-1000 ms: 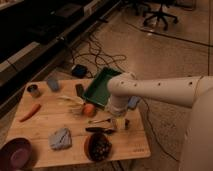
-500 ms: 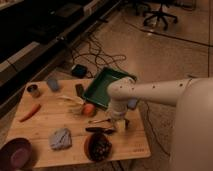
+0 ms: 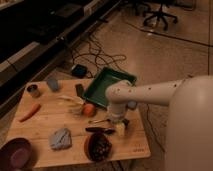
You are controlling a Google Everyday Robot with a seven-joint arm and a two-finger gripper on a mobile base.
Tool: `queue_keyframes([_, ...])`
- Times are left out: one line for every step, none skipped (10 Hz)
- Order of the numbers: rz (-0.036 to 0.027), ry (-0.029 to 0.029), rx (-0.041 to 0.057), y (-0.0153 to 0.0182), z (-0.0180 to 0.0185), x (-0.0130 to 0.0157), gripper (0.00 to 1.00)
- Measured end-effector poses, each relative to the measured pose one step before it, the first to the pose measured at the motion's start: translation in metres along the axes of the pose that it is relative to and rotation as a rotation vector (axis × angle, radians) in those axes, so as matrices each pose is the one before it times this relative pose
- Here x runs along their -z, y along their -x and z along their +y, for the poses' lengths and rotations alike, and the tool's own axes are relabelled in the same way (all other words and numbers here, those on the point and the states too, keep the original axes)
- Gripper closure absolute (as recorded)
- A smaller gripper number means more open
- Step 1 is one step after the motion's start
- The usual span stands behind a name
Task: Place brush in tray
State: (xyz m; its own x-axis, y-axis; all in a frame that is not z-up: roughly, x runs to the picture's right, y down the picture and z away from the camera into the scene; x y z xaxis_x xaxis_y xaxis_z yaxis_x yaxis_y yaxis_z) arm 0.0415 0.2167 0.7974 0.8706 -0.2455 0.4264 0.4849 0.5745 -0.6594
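Observation:
The brush (image 3: 100, 130) is a slim dark stick lying flat on the wooden table (image 3: 45, 125), just above the brown bowl (image 3: 98, 148). My gripper (image 3: 119, 126) hangs low over the table at the brush's right end, pointing down. The dark green tray (image 3: 101, 90) stands at the table's back right, behind my arm (image 3: 150, 92), with part of its near rim hidden by the arm. A thin silvery utensil (image 3: 99, 120) lies just behind the brush.
An orange fruit (image 3: 89, 109) and a yellowish item (image 3: 70, 100) lie left of the tray. A grey cloth (image 3: 60, 138), a purple bowl (image 3: 17, 154), a carrot (image 3: 29, 112), a metal can (image 3: 33, 90) and a blue object (image 3: 53, 84) are on the left. Cables lie on the floor behind.
My arm has shifted slightly and the gripper has come a little lower near the brush's right end. The brush has not moved.

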Motion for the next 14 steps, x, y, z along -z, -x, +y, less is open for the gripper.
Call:
queue_keyframes([0.00098, 0.01493, -0.01355, 0.00079, 0.00114, -0.00915, 0.20])
queue_keyframes([0.00231, 0.00838, -0.00371, 0.00173, 0.00021, -0.00506, 0.20])
queue_keyframes([0.00329, 0.00954, -0.00131, 0.00121, 0.00067, -0.00482, 0.24])
queue_keyframes([0.00349, 0.01335, -0.00155, 0.00208, 0.00053, -0.00514, 0.34])
queue_keyframes([0.00367, 0.01288, -0.00273, 0.00021, 0.00101, -0.00374, 0.45])
queue_keyframes([0.00317, 0.00507, -0.00182, 0.00044, -0.00026, -0.00118, 0.53])
queue_keyframes([0.00710, 0.00555, -0.00320, 0.00061, 0.00010, -0.00161, 0.63])
queue_keyframes([0.01060, -0.00052, 0.00067, 0.00231, -0.00063, -0.00044, 0.74])
queue_keyframes([0.00118, 0.00337, -0.00423, -0.00211, 0.00180, -0.00015, 0.84])
queue_keyframes([0.00114, 0.00121, 0.00076, -0.00014, 0.00071, -0.00017, 0.94])
queue_keyframes([0.02088, -0.00446, -0.02026, -0.00362, 0.00294, 0.00232, 0.99])
queue_keyframes([0.02167, -0.00770, -0.02937, 0.00237, -0.00080, 0.00567, 1.00])
queue_keyframes([0.00045, 0.00012, -0.02431, -0.00099, -0.00206, 0.00544, 1.00])
queue_keyframes([-0.00128, 0.00422, -0.04564, -0.01278, -0.00298, 0.01032, 1.00])
